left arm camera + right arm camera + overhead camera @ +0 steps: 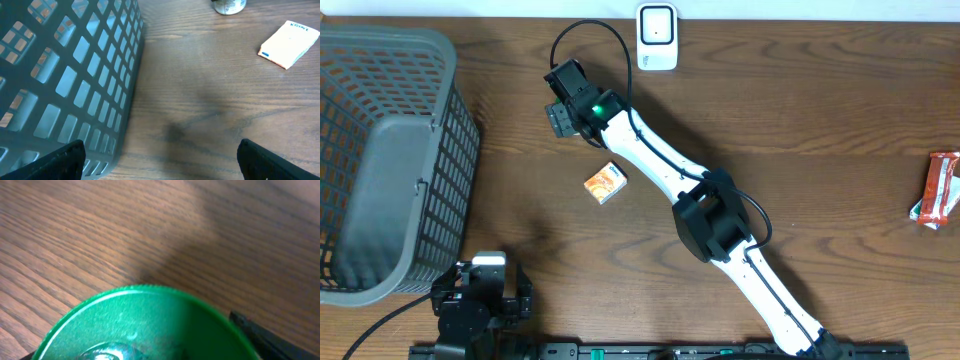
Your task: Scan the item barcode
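Observation:
In the right wrist view a round green lid (145,325) fills the space between the jaws of my right gripper (145,345). One dark finger (260,335) lies right against the lid's rim; whether it presses on it I cannot tell. From overhead, the right gripper (562,100) reaches to the far left-centre of the table and hides the item beneath it. The left wrist view catches the item's metallic base (230,5) at the top edge. A white scanner (657,36) stands at the back edge. My left gripper (480,298) rests open at the front left, holding nothing.
A grey mesh basket (450,170) fills the left side, its wall close to the left gripper (75,75). A small orange box (605,183) lies mid-table, also visible from the left wrist (289,44). A red snack packet (942,188) lies at the right edge.

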`<state>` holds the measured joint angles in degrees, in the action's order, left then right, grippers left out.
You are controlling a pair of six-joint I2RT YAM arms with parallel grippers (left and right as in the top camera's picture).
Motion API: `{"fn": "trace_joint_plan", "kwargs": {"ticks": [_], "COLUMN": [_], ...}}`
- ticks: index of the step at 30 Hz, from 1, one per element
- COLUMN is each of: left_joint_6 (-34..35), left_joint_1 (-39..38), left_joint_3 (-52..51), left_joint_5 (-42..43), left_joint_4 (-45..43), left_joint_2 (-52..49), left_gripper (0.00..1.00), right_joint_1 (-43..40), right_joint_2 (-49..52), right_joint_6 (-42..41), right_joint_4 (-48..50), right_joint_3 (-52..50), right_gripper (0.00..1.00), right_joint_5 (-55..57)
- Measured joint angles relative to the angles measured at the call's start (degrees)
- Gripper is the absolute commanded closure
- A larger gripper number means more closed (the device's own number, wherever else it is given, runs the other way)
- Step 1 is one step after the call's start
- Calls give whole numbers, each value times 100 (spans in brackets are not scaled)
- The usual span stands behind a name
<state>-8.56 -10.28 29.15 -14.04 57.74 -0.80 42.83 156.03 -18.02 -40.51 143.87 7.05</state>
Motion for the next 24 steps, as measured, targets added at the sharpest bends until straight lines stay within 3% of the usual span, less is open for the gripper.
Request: {"fn": "trace_joint_plan", "kwargs": {"ticks": [7,18,21,24], "left_joint_6": [0,2,0,2], "left_joint_1": [0,0,0,0], "left_joint_3": [0,0,0,0], "left_joint_5": [0,0,0,0], "left_joint_4": [0,0,2,0], "left_joint_2": [0,0,0,0], "left_gripper": [5,5,5,5], "right_joint_1": [0,-83,-127,-153], "right_joint_2": [-83,-181,-286,-503], "right_joint_6": [46,70,87,107], "right_joint_4": [-258,-535,-581,-949], "right_joint_3": [0,-2,-4,-4], "right_gripper": [42,47,53,52], "right_joint_5": [76,131,188,302]}}
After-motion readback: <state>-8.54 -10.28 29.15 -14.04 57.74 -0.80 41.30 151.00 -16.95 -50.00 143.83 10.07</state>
